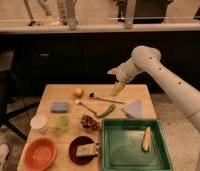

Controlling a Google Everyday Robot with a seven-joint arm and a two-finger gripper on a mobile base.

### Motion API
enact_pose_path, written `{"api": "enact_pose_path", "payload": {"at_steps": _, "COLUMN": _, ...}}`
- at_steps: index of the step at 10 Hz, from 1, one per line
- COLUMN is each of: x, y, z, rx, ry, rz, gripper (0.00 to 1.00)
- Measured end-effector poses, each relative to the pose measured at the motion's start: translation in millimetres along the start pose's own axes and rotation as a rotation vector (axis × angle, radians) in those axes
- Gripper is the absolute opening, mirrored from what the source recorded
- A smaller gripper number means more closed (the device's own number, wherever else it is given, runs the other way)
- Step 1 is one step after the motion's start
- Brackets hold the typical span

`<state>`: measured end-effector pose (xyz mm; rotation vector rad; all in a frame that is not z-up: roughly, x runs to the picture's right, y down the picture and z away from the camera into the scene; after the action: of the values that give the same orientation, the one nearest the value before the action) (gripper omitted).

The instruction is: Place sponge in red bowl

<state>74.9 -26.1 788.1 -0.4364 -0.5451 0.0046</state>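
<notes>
Wooden table (53, 95), read left to right. Near-left corner: round orange-red shallow bowl (40, 154), nothing inside it. Just behind it, a small white round container (39, 122). Further back sits the small flat blue-grey sponge (59, 106), lying flat on the tabletop, well apart from the bowl and from the robot. Right of the white container: a small pale-green translucent cup (63, 122). At the far edge, a small round orange fruit (78, 92). Front centre: a dark brown round plate (73, 148) carrying a pale boxy item (87, 149), not identifiable. Behind the plate is a dark reddish clustered item (88, 121), possibly grapes. A thin metal utensil (85, 105) lies diagonally mid-table, with a green elongated vegetable (105, 111) just to its right. A long-handled tool with a dark head (106, 99) lies across the far side. The pale two-finger gripper (118, 89) points down over the far centre-right of the table, above that handle. It is parted. The white arm (168, 82) enters from the right. Beside it lies a pale blue triangular folded cloth (134, 107). Near-right: a green rectangular tray (120, 150) holding a yellowish elongated item (146, 140).
</notes>
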Motion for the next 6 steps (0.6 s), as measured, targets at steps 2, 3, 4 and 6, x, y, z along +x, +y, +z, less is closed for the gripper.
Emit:
{"api": "enact_pose_path", "payload": {"at_steps": 2, "x": -6.3, "y": 0.9, "z": 17.7, "rx": -0.012, "ry": 0.007, "rz": -0.014, "gripper": 0.80}}
{"api": "enact_pose_path", "payload": {"at_steps": 3, "x": -14.1, "y": 2.2, "z": 30.3, "rx": -0.012, "ry": 0.010, "rz": -0.017, "gripper": 0.80}}
{"api": "enact_pose_path", "payload": {"at_steps": 4, "x": -21.7, "y": 3.6, "z": 39.6, "rx": -0.020, "ry": 0.006, "rz": -0.027, "gripper": 0.80}}
{"api": "enact_pose_path", "payload": {"at_steps": 6, "x": -21.7, "y": 3.8, "z": 39.9, "rx": -0.021, "ry": 0.007, "rz": -0.027, "gripper": 0.80}}
